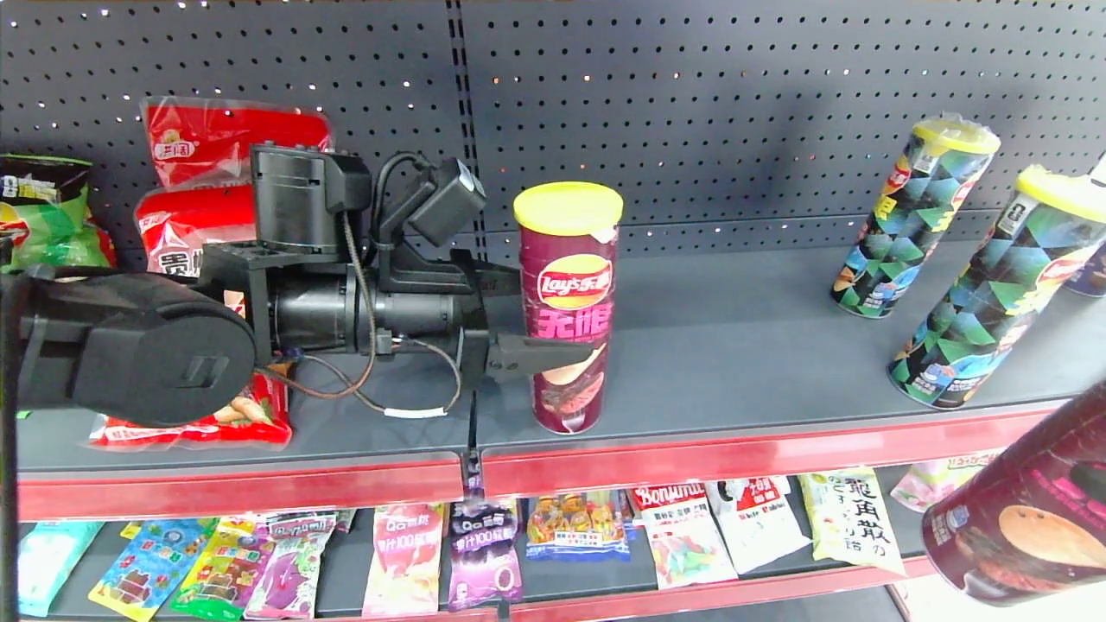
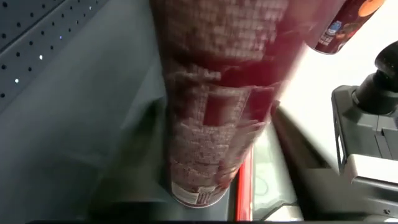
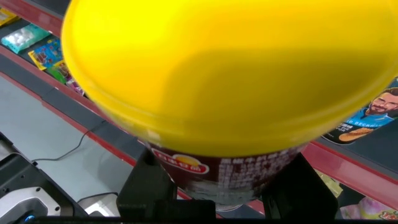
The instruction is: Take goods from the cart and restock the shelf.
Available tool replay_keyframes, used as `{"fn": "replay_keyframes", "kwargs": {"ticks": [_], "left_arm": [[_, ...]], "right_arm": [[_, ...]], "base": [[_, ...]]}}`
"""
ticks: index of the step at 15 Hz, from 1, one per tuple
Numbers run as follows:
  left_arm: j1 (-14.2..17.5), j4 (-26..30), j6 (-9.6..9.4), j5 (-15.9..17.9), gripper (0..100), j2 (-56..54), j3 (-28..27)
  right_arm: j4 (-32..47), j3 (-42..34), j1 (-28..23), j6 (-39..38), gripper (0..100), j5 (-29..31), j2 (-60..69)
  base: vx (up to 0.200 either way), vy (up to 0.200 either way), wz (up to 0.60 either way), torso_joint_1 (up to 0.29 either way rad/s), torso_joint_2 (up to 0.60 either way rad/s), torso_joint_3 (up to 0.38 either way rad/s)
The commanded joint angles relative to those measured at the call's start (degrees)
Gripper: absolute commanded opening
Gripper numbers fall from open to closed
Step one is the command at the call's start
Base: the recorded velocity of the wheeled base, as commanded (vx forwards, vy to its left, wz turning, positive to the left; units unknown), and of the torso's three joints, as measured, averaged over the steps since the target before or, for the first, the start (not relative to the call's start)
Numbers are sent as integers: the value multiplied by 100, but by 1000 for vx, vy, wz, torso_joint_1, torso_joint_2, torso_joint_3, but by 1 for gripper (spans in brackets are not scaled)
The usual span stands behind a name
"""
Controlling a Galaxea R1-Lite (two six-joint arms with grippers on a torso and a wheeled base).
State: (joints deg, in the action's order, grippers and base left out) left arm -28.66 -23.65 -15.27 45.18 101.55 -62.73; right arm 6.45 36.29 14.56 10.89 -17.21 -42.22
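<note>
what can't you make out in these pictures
Held can: head view, frame edges cut off much of it.
Its body: right wrist view, yellow lid covers most.
Shelf can: left wrist view, label blurred.
Red snack bags: head view, left arm covers their middles.
Lower-shelf packets: head view, bottom edge crops several.

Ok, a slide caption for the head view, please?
Left gripper releases a maroon chip can upright on the grey shelf; a second can at lower right.
</note>
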Motion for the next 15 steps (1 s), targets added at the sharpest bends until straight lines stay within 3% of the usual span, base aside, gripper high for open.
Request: {"fn": "replay_keyframes", "kwargs": {"ticks": [1,6,9,12,14,15], "left_arm": [[27,-43,-2,0,100,-65,24],[264,-43,-2,0,100,-416,376],[484,-43,-2,-44,100,-1128,1281],[809,-43,-2,-141,100,-1770,2090],[871,-34,-2,-158,100,-1893,2213],[1108,-34,7,-167,100,-2429,2881]], "right_arm": [[-3,45,3,1,0,-1,-85],[-21,493,100,28,0,-63,-700],[-74,1240,619,28,0,-63,-1816],[-961,1741,874,10,0,-63,-2959],[-1084,1846,926,10,0,-72,-3135],[-1155,2620,1111,1,0,-72,-3935]], "base": [[0,0,0,0,0,0],[0,0,0,0,0,0],[0,0,0,0,0,0],[0,0,0,0,0,0],[0,0,0,0,0,0],[0,0,0,0,0,0]]}}
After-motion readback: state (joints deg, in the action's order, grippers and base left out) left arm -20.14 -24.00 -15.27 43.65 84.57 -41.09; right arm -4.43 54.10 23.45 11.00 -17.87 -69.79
